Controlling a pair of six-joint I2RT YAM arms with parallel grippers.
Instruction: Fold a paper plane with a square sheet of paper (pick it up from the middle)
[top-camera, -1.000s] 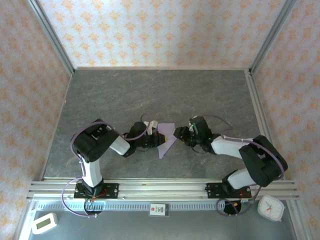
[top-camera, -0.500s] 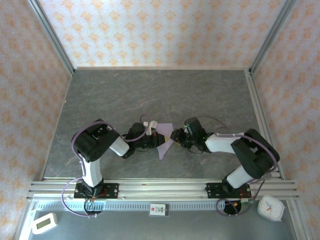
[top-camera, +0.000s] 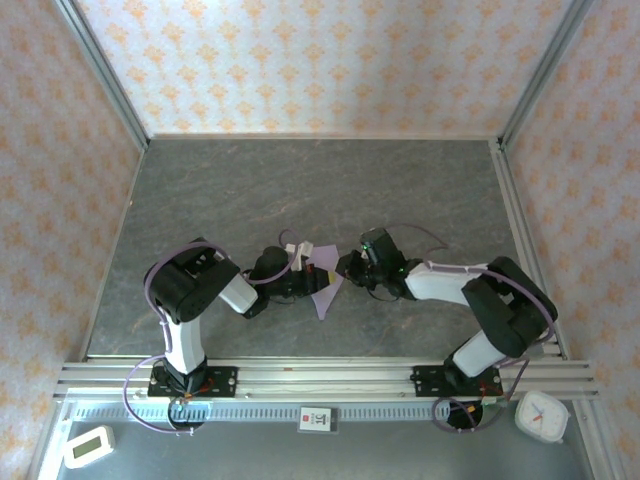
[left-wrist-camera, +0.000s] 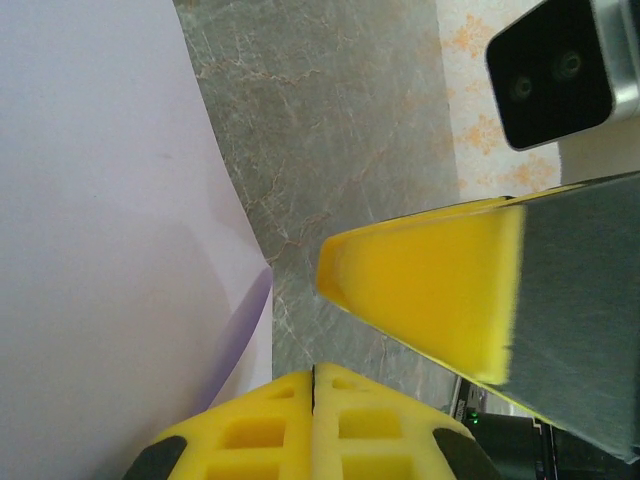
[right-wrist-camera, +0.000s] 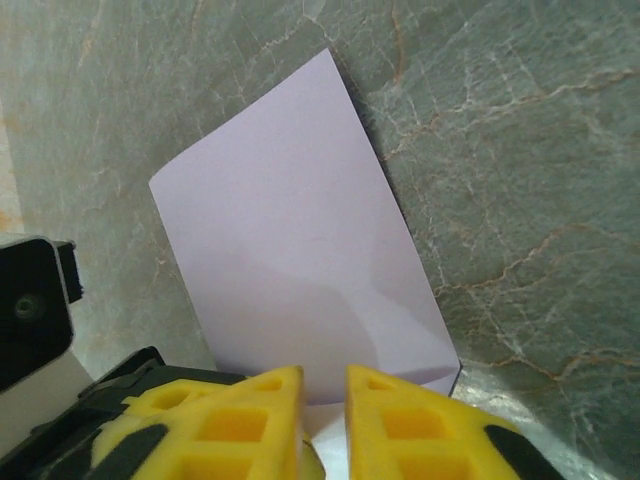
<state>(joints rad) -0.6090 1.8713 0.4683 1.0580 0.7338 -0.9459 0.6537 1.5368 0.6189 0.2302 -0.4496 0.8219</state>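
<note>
Paper shows from the top camera as a lilac sheet (top-camera: 328, 285) on the grey table (top-camera: 300, 190), folded to a point. It lies between the 2 grippers: the left gripper (top-camera: 308, 268) at its left edge and the right gripper (top-camera: 347, 270) at its right edge, tips facing each other across it.

In the left wrist view, the left gripper's 2 yellow pads (left-wrist-camera: 260, 430) are pressed together with only a thin seam between them. The sheet rises just left of the jaws and passes behind the left pad; I cannot tell whether it is pinched. 1 yellow finger (left-wrist-camera: 430, 290) of the right gripper hangs ahead and to the right of them.

In the right wrist view, the right gripper's 2 pads (right-wrist-camera: 250, 420) stand slightly parted. The sheet spreads straight ahead of the jaws, and its near edge runs into the gap between them.
</note>
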